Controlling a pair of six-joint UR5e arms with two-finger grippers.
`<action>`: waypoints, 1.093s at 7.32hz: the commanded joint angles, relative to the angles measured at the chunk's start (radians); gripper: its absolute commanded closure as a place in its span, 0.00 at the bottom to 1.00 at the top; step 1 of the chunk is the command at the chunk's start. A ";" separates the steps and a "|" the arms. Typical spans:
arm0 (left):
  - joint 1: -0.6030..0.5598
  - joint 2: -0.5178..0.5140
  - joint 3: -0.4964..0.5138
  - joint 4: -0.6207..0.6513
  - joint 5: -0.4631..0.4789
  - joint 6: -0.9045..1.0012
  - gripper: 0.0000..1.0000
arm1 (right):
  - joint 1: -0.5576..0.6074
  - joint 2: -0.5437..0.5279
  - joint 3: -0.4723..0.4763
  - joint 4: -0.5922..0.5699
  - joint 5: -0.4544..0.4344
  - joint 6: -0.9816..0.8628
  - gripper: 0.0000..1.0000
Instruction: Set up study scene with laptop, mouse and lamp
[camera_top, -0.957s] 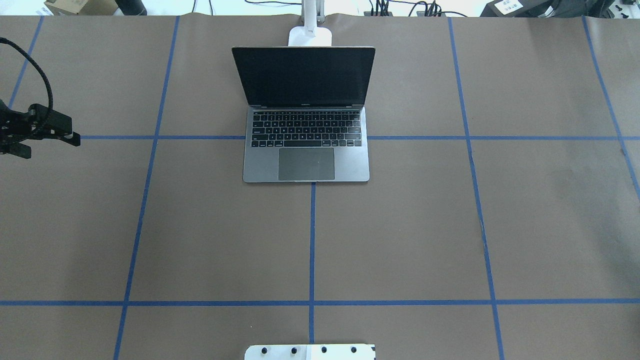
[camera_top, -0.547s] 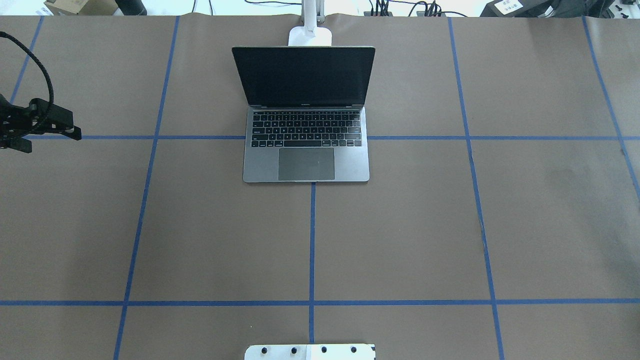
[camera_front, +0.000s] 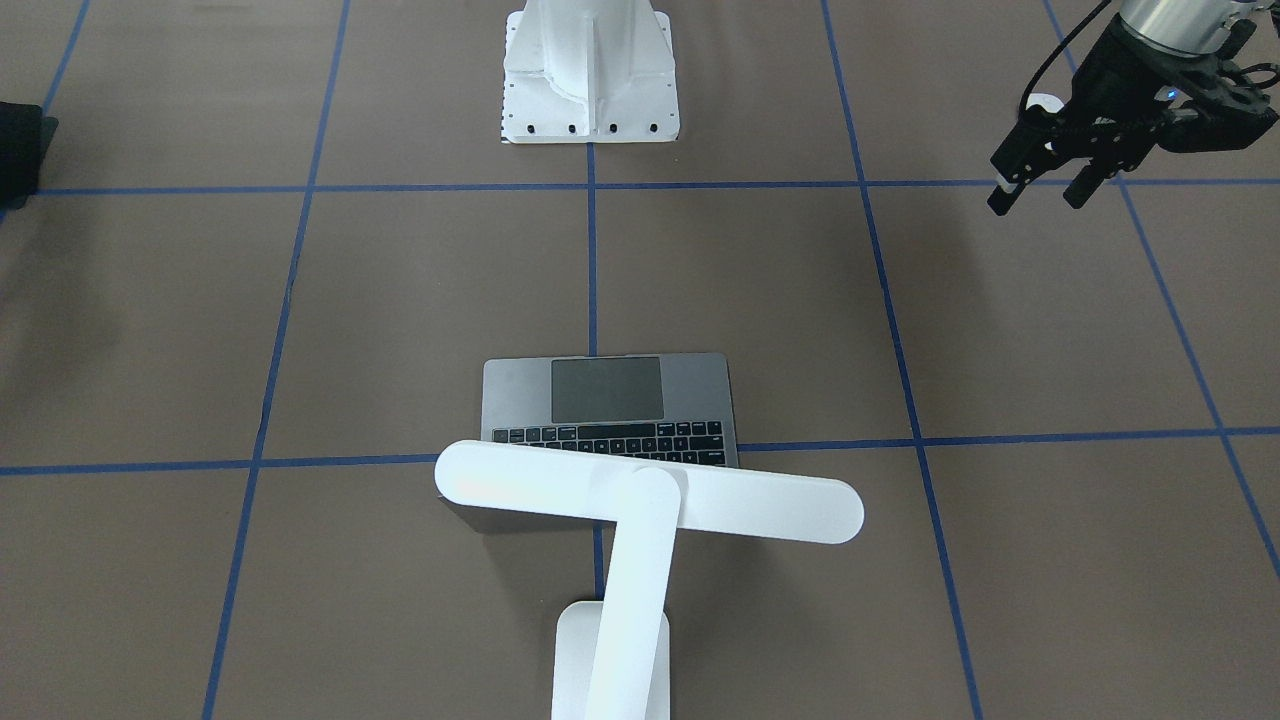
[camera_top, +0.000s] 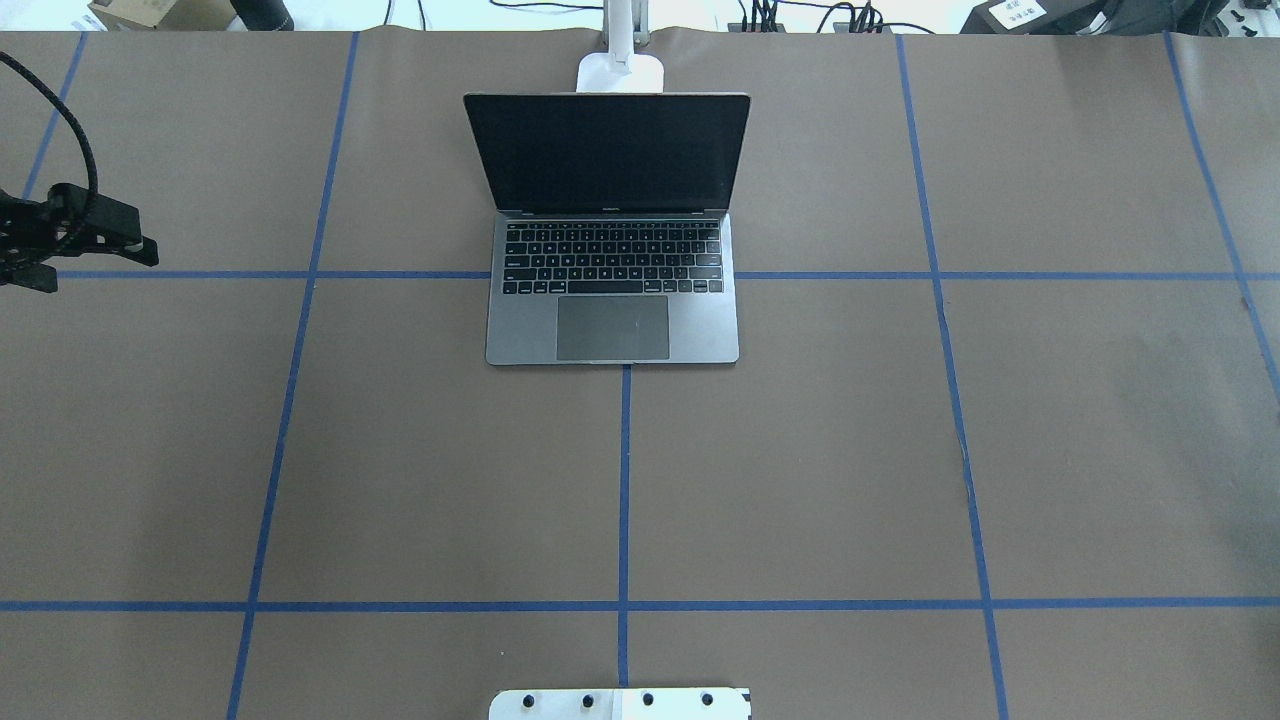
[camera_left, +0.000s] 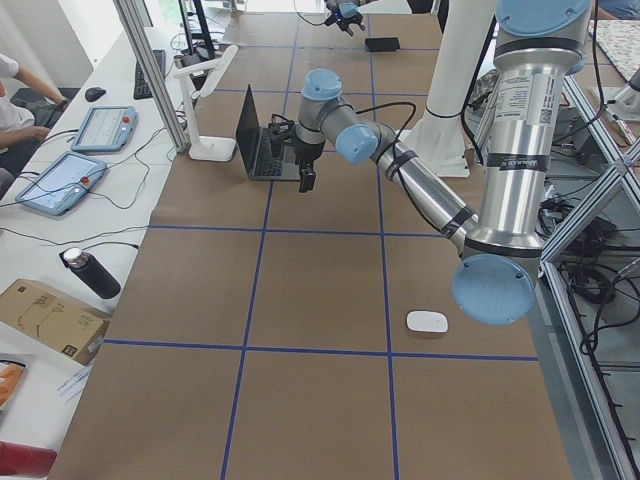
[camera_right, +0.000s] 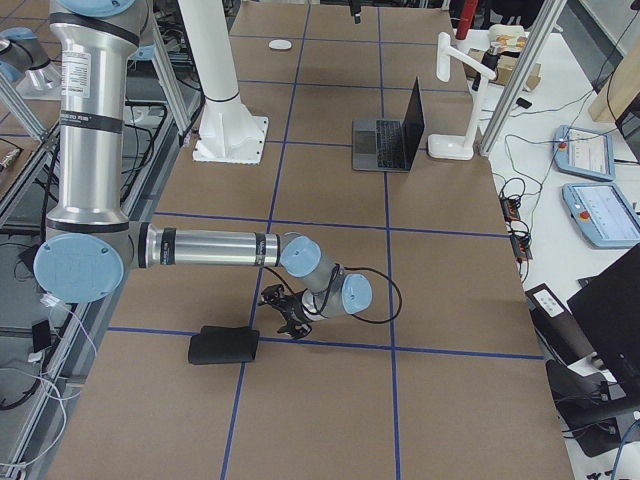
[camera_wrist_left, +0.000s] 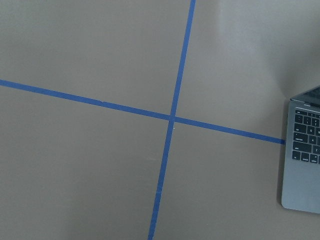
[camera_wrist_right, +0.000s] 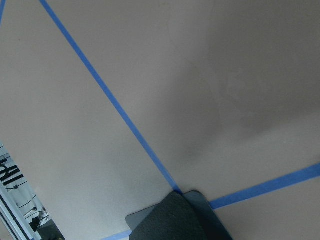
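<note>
Edging the left gripper (camera_top: 95, 265) toward the counter's (camera_top: 800, 480) far side, a little beyond its place of a second ago.
Hangs spread and empty over a blue tape line (camera_top: 400, 275), well to the left of the laptop (camera_top: 612, 320), unmoved at mid-counter: open, dark grey, black keys, dark screen. Leaves the mouse (camera_left: 427, 322), small, white and oval, apart on the robot's side, near the counter's left end. Keeps the lamp (camera_front: 650, 500) just behind the laptop, white bar head above the lid. Holds the right gripper (camera_right: 283, 320), low beside a black mouse pad (camera_right: 222, 345), spread.
</note>
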 joint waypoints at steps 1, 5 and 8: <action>0.001 -0.003 -0.019 0.000 0.001 -0.005 0.00 | -0.040 -0.012 -0.044 0.012 0.022 -0.037 0.04; 0.001 -0.005 -0.046 0.000 0.003 -0.006 0.00 | -0.042 -0.053 -0.116 0.104 0.036 -0.044 0.18; 0.000 -0.003 -0.065 0.003 0.003 -0.008 0.00 | -0.052 -0.049 -0.119 0.108 0.063 -0.051 0.18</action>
